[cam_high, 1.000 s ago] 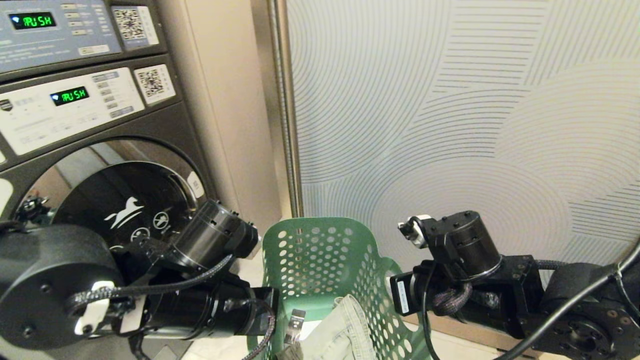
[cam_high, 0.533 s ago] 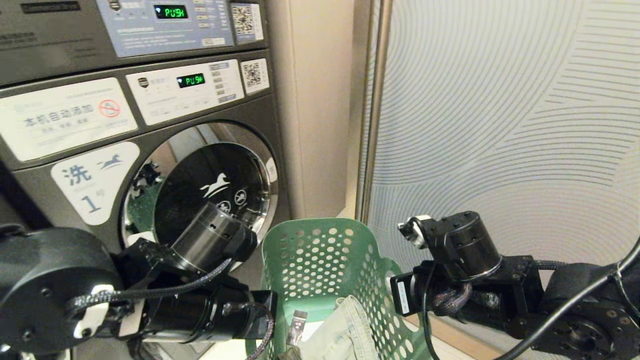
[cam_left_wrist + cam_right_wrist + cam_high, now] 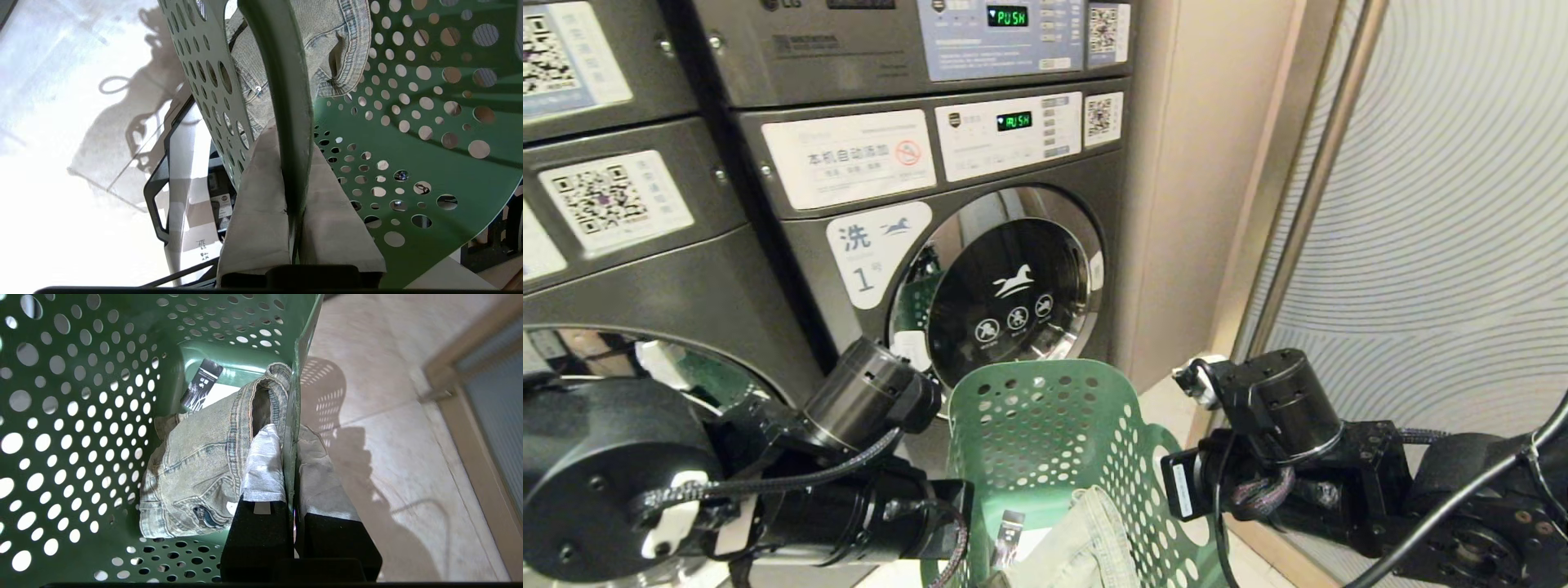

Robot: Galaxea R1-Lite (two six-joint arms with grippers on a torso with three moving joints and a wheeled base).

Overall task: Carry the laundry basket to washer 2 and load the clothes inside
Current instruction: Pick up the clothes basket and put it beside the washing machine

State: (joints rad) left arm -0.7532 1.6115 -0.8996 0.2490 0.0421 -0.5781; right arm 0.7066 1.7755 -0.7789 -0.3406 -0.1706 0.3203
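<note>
Green plastic laundry basket [image 3: 1045, 441] with round holes sat low in the middle of the head view, held up between the two black arms. The left gripper [image 3: 292, 163] had its pale padded fingers [image 3: 257, 196] pressed tight on one side wall of the basket. The right gripper [image 3: 288, 457] pinched the other side wall the same way, one white-wrapped finger [image 3: 264, 465] inside and one outside.

Inside the basket lay a pair of faded light-blue denim jeans [image 3: 200, 469], bunched up on the bottom. A small black and white tag [image 3: 202, 384] lay next to the jeans. I could see no other clothes in there.

Below the basket, the pale tiled floor [image 3: 380, 416] showed in the right wrist view.

A second before, the head view showed mostly the striped grey wall panel [image 3: 1445, 212], with only a bit of one washer at the left edge. Now the background had slid right but the basket and arms had kept their place in view, so the robot had turned left with the basket. The grey steel washer marked 1 [image 3: 947, 245], with its round shut glass door [image 3: 1013, 286], stood right behind the basket. A second grey washer [image 3: 645, 269] had come into view at the far left. That one may be washer 2, so the robot probably needed to turn more that way.
</note>
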